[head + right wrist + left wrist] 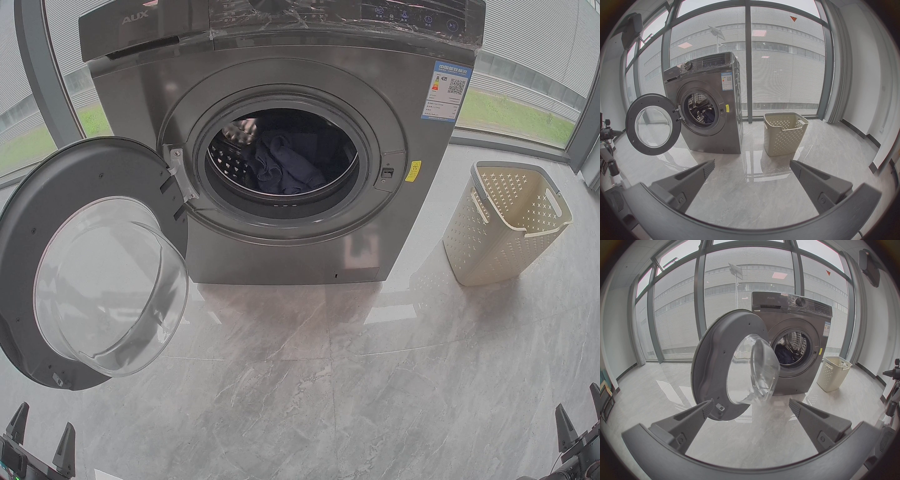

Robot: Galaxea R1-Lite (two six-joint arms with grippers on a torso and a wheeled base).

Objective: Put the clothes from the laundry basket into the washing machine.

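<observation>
Crumpled dark clothes (287, 164) lie inside the round-mouthed steel washing machine (400, 112), perforated cream laundry basket (500, 250) beside it. Left tool (750, 403) and right tool (752, 163) gape apart.

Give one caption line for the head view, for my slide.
Dark clothes inside the washing machine, door open, laundry basket standing beside it.

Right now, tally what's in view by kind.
Washing machine: 1, door open
Laundry basket: 1
Dark clothes heap in the drum: 1, pieces uncountable
Hands: 2 (left hand, right hand), both open
Total: 5
</observation>
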